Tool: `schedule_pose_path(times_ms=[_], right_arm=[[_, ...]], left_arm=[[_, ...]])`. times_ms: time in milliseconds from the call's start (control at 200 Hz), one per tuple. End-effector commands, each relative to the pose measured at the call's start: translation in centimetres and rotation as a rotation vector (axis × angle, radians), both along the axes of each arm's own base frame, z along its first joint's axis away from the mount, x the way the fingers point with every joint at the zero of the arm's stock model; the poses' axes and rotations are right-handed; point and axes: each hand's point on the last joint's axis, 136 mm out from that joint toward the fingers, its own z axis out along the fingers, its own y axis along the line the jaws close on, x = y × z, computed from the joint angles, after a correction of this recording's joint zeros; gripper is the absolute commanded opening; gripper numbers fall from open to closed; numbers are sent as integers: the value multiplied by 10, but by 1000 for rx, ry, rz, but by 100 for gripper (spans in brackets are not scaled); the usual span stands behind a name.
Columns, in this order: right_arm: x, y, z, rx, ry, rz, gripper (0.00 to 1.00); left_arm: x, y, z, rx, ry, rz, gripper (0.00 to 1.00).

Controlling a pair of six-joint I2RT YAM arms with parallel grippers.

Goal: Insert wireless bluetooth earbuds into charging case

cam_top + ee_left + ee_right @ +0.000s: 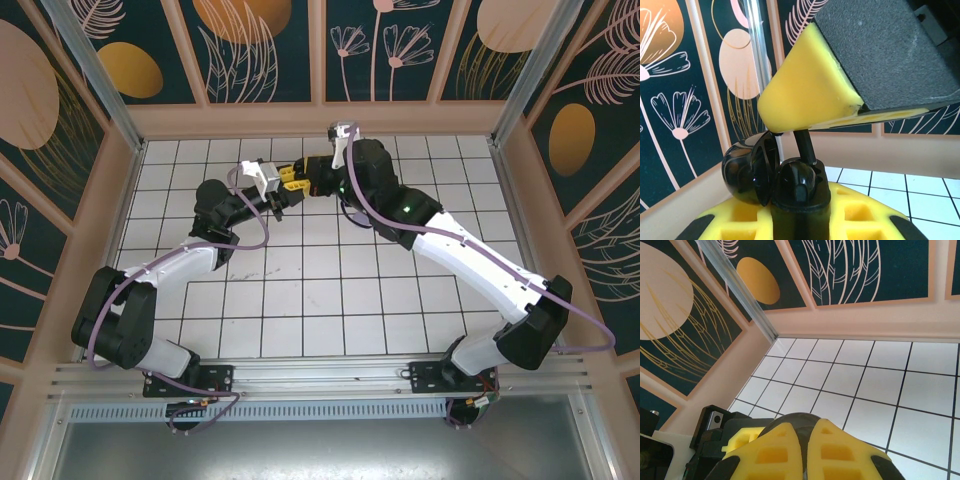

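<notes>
Black earbud (804, 145), stem pinched in my closed right gripper (805, 441), meets the black case (746, 173) clamped in my left gripper (282, 195); I should press straight down, no twisting.

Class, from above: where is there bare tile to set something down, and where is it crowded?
Free: near-centre tiles between left arm and right arm; far-right tiles by the wall. Crowded: far centre, where left tool and right tool meet.

No legible text, no labels, brands or numbers anywhere in view
</notes>
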Motion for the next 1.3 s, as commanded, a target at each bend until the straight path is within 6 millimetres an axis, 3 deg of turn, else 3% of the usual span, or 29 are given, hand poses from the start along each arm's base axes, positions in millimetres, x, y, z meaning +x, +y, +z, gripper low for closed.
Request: schedule_pose_path(times_ms=[0,335,656,836,1036,1296], right_arm=[[-7,3,-14,-16,35,19,5],[-16,10,-15,-58,15,30,4],[-13,2,-17,-81,10,-20,4],[-13,-5,16,-2,-32,-17,4],[-35,-10,58,93,-122,69,4],[-52,-18,67,101,-240,132,4]], left_arm=[[-10,-1,34,-43,-116,-18,0],[-7,-2,35,-45,-108,-11,0],[-8,-1,36,-44,-116,-11,0],[-12,-2,29,-25,-129,-15,0],[-18,-2,20,15,-157,-11,0],[-20,0,13,50,-211,21,0]])
